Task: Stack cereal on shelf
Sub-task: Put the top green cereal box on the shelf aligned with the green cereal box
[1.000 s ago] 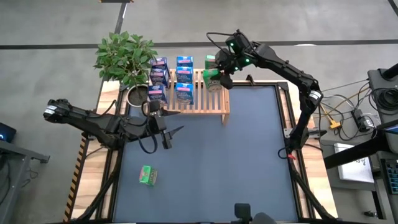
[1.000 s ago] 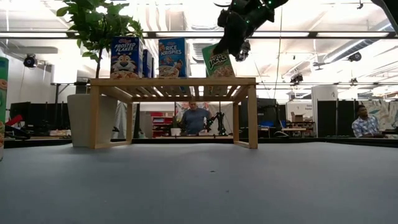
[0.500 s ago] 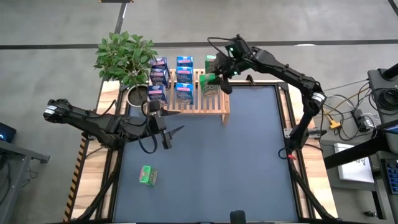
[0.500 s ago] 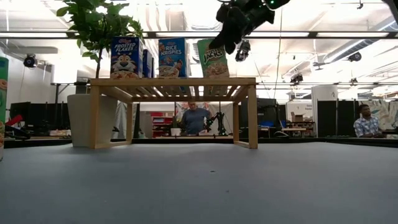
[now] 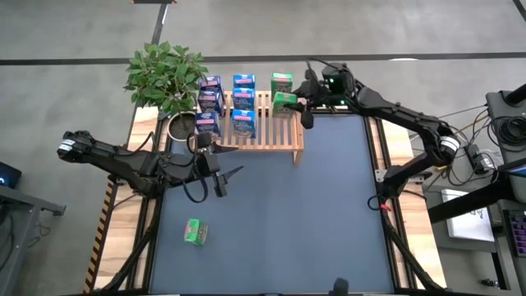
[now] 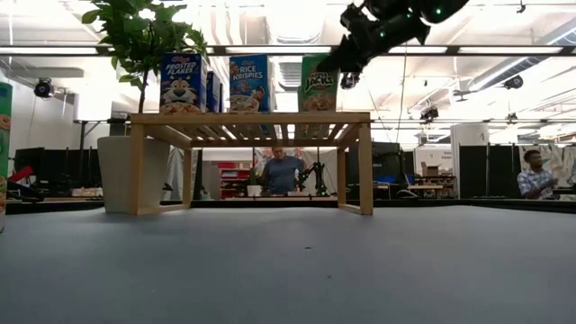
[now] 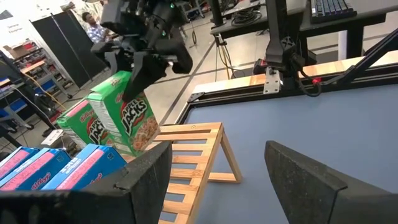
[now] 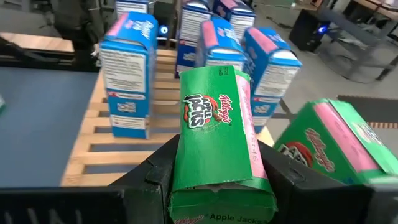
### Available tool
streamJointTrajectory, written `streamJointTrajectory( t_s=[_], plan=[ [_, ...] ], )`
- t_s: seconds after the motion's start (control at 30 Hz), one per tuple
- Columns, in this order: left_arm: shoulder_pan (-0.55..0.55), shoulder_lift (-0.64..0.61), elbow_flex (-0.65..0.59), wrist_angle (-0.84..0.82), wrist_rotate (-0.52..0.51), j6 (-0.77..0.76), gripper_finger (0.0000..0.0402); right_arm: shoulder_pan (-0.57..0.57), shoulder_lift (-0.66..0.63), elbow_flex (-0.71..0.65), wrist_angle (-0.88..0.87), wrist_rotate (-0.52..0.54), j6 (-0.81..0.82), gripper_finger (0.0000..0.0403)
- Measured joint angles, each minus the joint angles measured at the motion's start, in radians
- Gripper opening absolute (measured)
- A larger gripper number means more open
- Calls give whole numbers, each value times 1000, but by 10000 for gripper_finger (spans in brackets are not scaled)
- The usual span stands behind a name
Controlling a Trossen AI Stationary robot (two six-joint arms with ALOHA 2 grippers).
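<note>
Shelf (image 5: 271, 136) on dark mat (image 5: 279, 222), people behind, perhaps workshop.

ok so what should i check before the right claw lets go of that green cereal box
1. right claw grips Apple Jacks box: ok
2. box is over wooden shelf's right end: ok
3. box bottom seated on shelf: cannot tell
4. gap to neighbouring green box: cannot tell
5. left claw open, waiting over table, away from shelf: ok
</note>
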Motion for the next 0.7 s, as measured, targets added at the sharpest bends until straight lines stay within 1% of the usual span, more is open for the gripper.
streamJointTrajectory(
  t_s=[0.33,0.6,0.7],
  plan=[
    [0,0,0,1,0,0,240,-8,62,14,16,-1,-2,141],
    [0,0,0,1,0,0,240,-8,68,19,3,-2,-9,141],
    [0,0,0,2,0,0,240,-8,68,19,3,-2,-3,152]
  ],
)
